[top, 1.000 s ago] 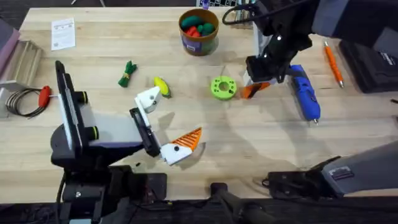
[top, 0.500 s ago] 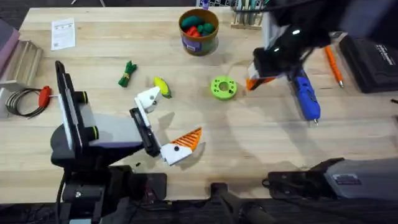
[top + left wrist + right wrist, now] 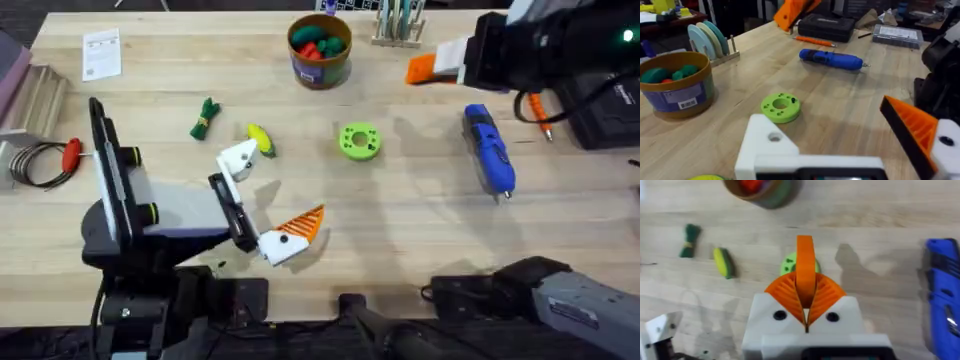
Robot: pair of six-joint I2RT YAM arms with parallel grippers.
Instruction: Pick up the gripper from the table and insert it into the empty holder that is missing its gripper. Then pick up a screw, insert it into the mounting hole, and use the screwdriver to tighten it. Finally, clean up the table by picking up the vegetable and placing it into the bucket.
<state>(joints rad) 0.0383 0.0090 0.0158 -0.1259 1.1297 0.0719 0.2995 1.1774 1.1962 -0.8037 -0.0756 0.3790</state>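
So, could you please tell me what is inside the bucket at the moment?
The bucket holds red and green toy pieces, piled near its orange rim; the left wrist view shows green ones. Whatever lies beneath that top layer is covered, so the full contents cannot be told.

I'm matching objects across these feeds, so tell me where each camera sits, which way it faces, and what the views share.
Overhead: above the arm bases, looking down and forward at the table; both arms show.
Left wrist: low on the left arm, facing across the table to the screwdriver; its empty holder shows.
Right wrist: high on the right arm, looking down; the right gripper pinches the orange gripper.
Shared: the green disc, screwdriver and bucket.
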